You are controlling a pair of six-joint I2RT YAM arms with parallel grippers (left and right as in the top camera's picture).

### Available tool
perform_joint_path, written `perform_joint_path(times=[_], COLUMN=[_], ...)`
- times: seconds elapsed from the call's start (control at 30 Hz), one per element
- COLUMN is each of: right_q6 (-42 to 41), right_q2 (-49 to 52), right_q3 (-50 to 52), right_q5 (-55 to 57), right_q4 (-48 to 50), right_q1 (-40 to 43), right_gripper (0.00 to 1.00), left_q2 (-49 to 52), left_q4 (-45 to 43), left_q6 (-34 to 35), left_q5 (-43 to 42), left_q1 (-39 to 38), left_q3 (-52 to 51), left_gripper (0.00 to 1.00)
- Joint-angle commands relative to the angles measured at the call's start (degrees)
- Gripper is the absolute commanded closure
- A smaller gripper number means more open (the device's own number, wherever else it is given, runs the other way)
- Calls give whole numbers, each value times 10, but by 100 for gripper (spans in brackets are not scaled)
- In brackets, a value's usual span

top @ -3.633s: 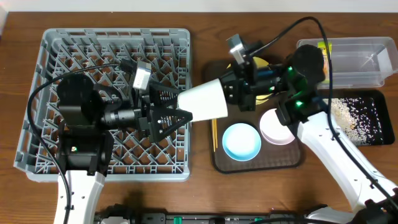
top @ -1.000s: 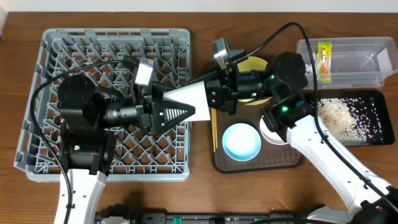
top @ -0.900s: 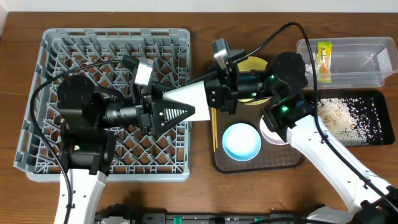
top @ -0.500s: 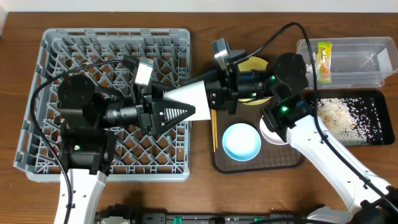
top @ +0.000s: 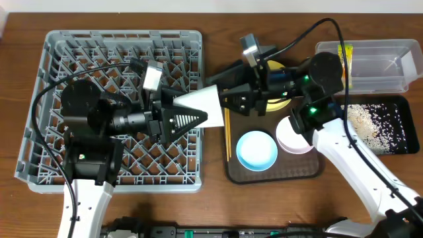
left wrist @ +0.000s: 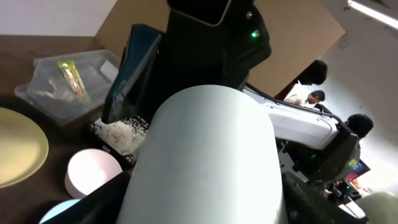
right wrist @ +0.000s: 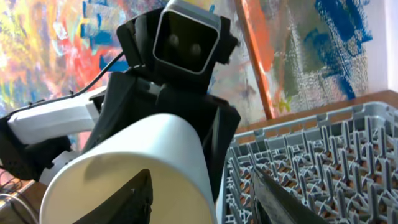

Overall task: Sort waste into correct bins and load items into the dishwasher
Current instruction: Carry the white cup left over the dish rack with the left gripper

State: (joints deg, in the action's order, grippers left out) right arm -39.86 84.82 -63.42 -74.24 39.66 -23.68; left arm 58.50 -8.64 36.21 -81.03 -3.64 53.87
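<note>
Smooth, matt white cup over a grey moulded-plastic dish rack at the left edge of the wood-grain table. At the right edge are a clear, glossy plastic tub and a matt black tray. Nearby sits a glossy light blue bowl.

Overhead evenly bright, sharp; wrist views softer, close white cup slightly blurred.

We are looking at a robotics lab or workshop, not a real kitchen: a left robot arm and a right robot arm are working over a grey dish rack on a wooden table, black cables are trailing above it, people are showing in the bright room behind, and vividly painted abstract panels are filling the opposite wall.
</note>
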Motion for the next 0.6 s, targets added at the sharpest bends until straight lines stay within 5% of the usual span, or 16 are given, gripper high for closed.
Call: perform_joint_path(times=[0.0, 0.37, 0.57], right_q6=[-19, -54, -56], right_q2=[3, -4, -7], right_q3=[-6, -6, -6], right_q5=[-45, -88, -88], right_q4=[1, 10, 9], right_q1=[22, 82, 90], right_gripper=[52, 53, 52], left_q2=[-1, 4, 28], left_q4=[-21, -30, 66], left_q6=[-3, -3, -43], left_q5=[0, 54, 154], left_q1=[2, 109, 189], left_q3=[5, 5, 5], left_gripper=[80, 80, 80])
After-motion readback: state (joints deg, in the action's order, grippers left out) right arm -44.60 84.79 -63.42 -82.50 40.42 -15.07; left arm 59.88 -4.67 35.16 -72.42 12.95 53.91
